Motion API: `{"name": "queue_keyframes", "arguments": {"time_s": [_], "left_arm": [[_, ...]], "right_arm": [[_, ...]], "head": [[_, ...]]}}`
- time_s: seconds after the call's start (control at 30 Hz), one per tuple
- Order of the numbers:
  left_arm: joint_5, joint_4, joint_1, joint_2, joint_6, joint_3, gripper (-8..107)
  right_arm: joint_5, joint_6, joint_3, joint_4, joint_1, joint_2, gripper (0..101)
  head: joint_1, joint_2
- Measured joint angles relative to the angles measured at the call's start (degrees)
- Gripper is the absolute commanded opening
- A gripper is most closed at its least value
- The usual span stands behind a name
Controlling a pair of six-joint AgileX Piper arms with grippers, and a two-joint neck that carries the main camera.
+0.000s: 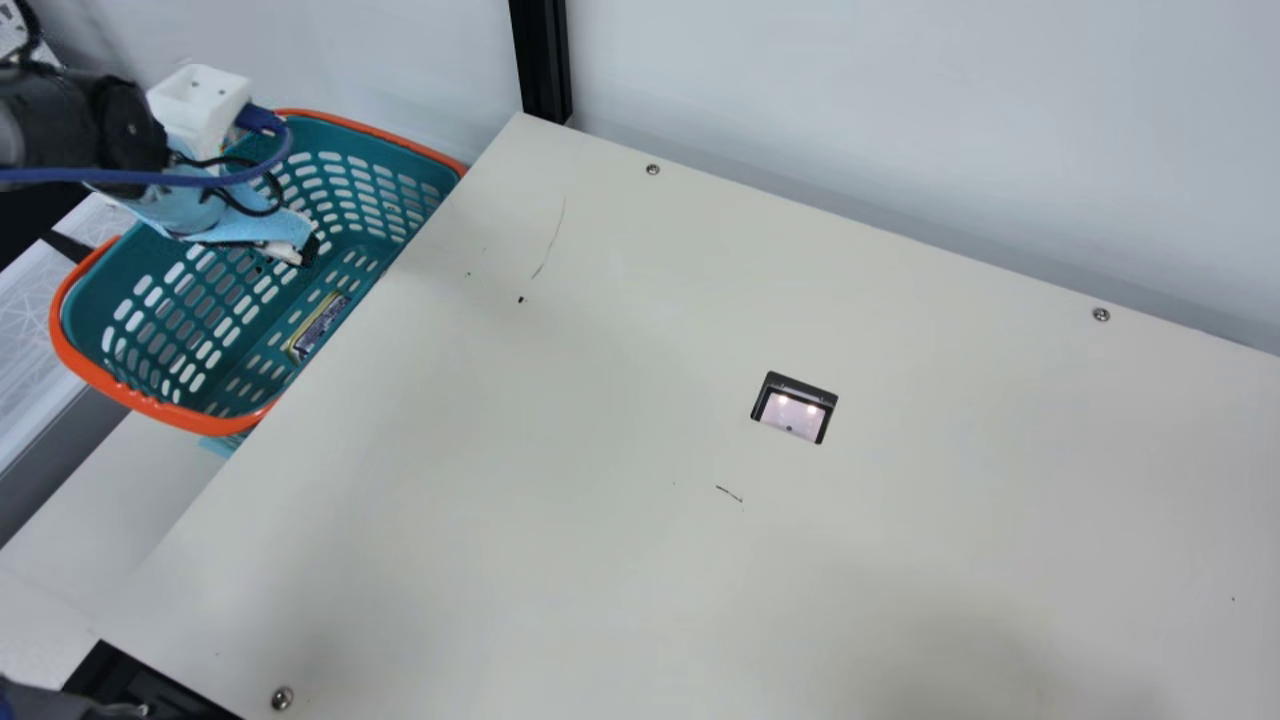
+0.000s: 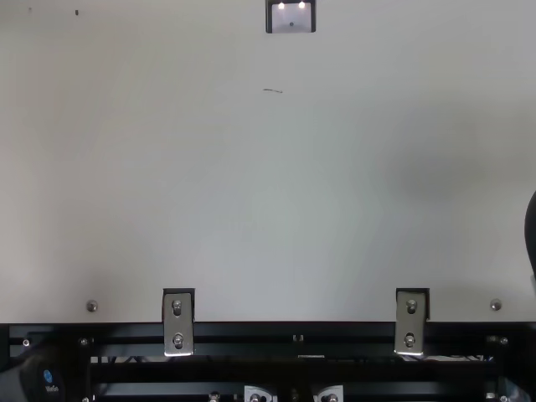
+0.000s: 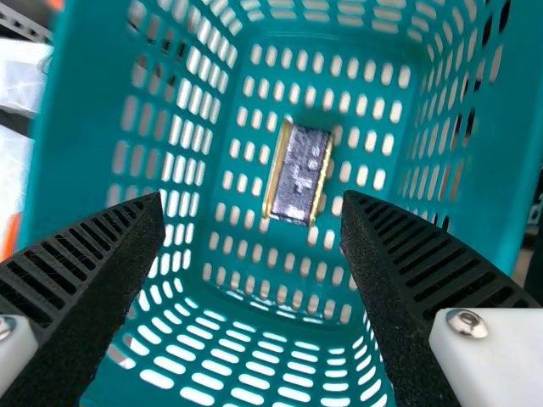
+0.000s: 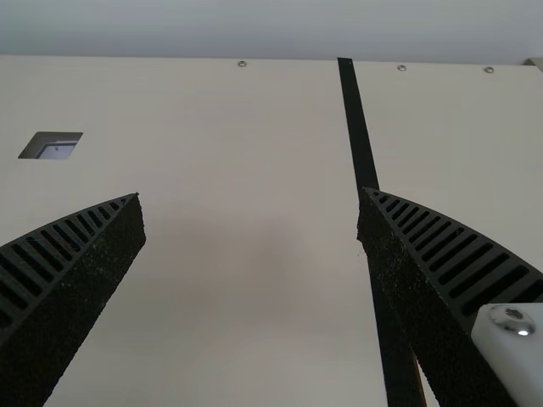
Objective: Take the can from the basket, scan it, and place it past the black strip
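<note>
Can (image 3: pixel 299 174) lies low on the floor of the basket (image 3: pixel 76 127), just beyond the gap of our spread left jaws. We judge its thin profile invites a shallow, slipping pinch; overreaching could jam them underneath. Right jaws: spread, above counter (image 4: pixel 246 288).

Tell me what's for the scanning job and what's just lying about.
For the job:
flat rectangular gold-edged can
teal plastic basket
dark-framed rectangular scanner window
long black strip
left black ribbed tool
right black ribbed tool

Just there:
silver metal brackets
round silver screws
black upright post
</note>
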Motion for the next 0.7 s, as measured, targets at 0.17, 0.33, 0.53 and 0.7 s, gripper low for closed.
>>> {"name": "queue_keyframes", "arguments": {"time_s": [0.17, 0.33, 0.53, 0.7], "left_arm": [[1.28, -0.91, 0.11, 4.11, 1.51, -2.06, 90], [2.82, -2.37, 0.74, 8.13, 4.79, -4.92, 90], [5.38, -4.53, 1.39, 12.73, 10.21, -8.98, 90], [7.52, -5.73, 1.63, 16.08, 14.29, -12.68, 90]], "right_arm": [[0.0, 0.0, 0.0, 0.0, 0.0, 0.0, 101], [0.0, 0.0, 0.0, 0.0, 0.0, 0.0, 101], [0.0, 0.0, 0.0, 0.0, 0.0, 0.0, 101], [0.0, 0.0, 0.0, 0.0, 0.0, 0.0, 101]], "head": [[0.0, 0.0], [-0.29, 0.0], [0.0, 0.0], [0.0, 0.0]]}}
